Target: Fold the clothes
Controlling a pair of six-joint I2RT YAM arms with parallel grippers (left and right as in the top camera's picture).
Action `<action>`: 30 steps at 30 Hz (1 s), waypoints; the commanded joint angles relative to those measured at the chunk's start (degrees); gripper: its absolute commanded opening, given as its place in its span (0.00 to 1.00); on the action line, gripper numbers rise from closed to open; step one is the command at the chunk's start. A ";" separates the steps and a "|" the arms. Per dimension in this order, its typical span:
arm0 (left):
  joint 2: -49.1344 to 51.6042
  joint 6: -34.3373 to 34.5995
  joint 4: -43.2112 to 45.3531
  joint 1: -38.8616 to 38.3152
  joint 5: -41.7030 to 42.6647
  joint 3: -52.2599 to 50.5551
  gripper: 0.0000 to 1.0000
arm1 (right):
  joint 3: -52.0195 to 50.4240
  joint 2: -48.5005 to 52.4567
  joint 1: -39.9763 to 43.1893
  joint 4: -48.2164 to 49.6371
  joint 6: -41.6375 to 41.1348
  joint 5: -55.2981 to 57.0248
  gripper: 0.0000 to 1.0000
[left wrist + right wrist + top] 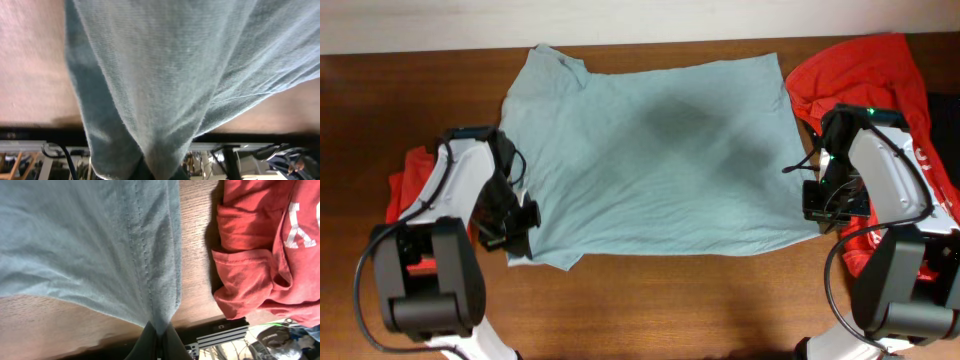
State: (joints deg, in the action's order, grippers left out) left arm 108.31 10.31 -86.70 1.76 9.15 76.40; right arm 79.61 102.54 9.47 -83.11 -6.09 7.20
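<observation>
A pale grey-green T-shirt [650,150] is spread across the middle of the wooden table, its near edge held up off it. My left gripper [517,228] is shut on its near left corner; in the left wrist view the cloth [165,75] drapes over the jaws [159,172]. My right gripper [817,203] is shut on the near right hem corner; in the right wrist view the hem [150,265] runs pinched into the jaws [159,332].
A pile of red clothes [880,80] lies at the right of the table, under and behind my right arm, and also shows in the right wrist view [265,245]. Another red garment [412,180] lies at the left by my left arm. The table's front edge is near.
</observation>
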 commanded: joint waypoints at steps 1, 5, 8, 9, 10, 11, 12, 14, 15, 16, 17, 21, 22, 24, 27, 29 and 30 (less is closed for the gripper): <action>-4.92 0.76 0.15 0.00 -0.59 -4.04 0.00 | -0.44 -1.92 1.20 0.00 -1.40 -0.57 0.04; -8.17 0.79 2.95 0.00 -0.61 -5.05 0.00 | -0.44 -2.43 1.44 1.49 -1.51 -1.09 0.04; -9.68 0.79 8.13 0.17 -0.61 -5.05 0.00 | -0.44 -2.54 1.42 4.61 -1.44 -2.54 0.04; -9.84 0.79 9.77 0.22 -0.61 -5.05 0.00 | -0.44 -2.56 1.42 5.55 -1.38 -3.04 0.04; -9.88 0.79 11.50 0.22 -0.61 -5.05 0.00 | -0.44 -2.56 1.42 6.40 -0.76 -3.89 0.04; -9.88 0.79 12.79 0.22 -0.61 -5.05 0.00 | -0.44 -2.54 1.42 7.04 -0.17 -4.76 0.04; -9.88 0.79 13.92 0.22 -0.61 -5.05 0.00 | -0.44 -2.54 1.42 7.65 0.28 -5.57 0.04; -9.88 0.76 15.17 0.26 -0.61 -5.05 0.00 | -0.44 -2.56 1.42 8.31 0.28 -5.70 0.04; -9.88 0.90 16.50 0.26 -0.61 -5.05 0.00 | -0.44 -2.54 1.42 9.31 0.31 -5.70 0.04; -9.88 0.98 17.31 0.26 -0.61 -5.05 0.00 | -0.44 -2.54 1.42 10.08 0.31 -5.73 0.05; -9.88 0.98 18.69 0.26 -0.61 -5.05 0.00 | -0.44 -2.56 1.42 11.32 0.31 -5.75 0.04; -9.88 0.96 25.14 0.39 -0.90 -5.03 0.00 | -0.44 -2.54 1.42 17.64 0.26 -5.73 0.04; -9.88 1.01 27.28 0.72 -0.94 -5.01 0.00 | -0.44 -2.54 1.42 20.11 0.26 -5.75 0.04; -9.88 2.93 30.49 1.66 -1.51 -5.01 0.00 | -0.44 -2.54 1.42 23.08 0.26 -5.73 0.04; -9.88 5.62 35.21 3.48 -1.49 -5.01 0.00 | -0.44 -2.54 1.42 26.97 0.26 -5.73 0.06; -9.88 7.58 37.46 4.35 -1.46 -5.01 0.00 | -0.44 -2.49 1.42 28.70 0.26 -5.73 0.09; -9.88 8.33 38.45 4.48 -1.46 -5.01 0.00 | -0.44 -2.38 1.42 29.62 0.26 -5.73 0.10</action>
State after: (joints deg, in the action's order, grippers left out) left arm 99.53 14.39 -50.15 4.93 8.51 71.44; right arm 79.48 101.71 10.46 -54.96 -5.76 1.63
